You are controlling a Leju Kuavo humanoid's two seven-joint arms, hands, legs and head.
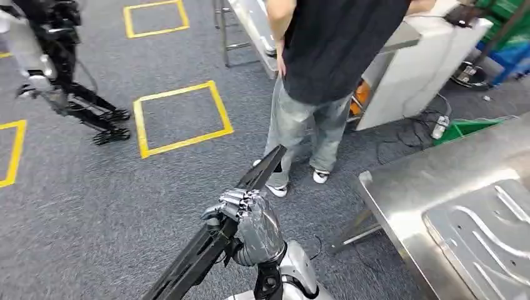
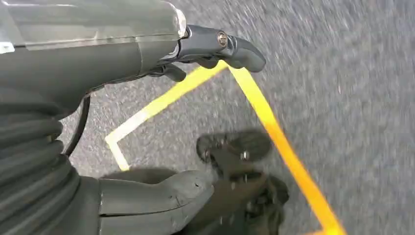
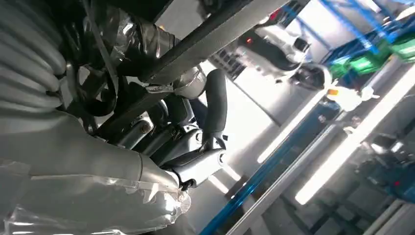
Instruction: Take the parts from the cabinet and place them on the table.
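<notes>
The right hand (image 1: 250,225) has its fingers wrapped around a long black part (image 1: 215,234), which runs past the hand on both sides. The left hand (image 2: 147,58) hangs over grey carpet, fingers apart, holding nothing. Beyond and right of the right hand is the steel table (image 1: 400,187); farther ahead stands a person (image 1: 325,56).

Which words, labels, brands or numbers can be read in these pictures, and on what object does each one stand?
None can be read.
The long black part in the right robot hand: no print visible.
The metal table: no marking visible.
The yellow tape squares on the carpet: plain outlines without characters.
The person's dark shirt: no lettering visible.
</notes>
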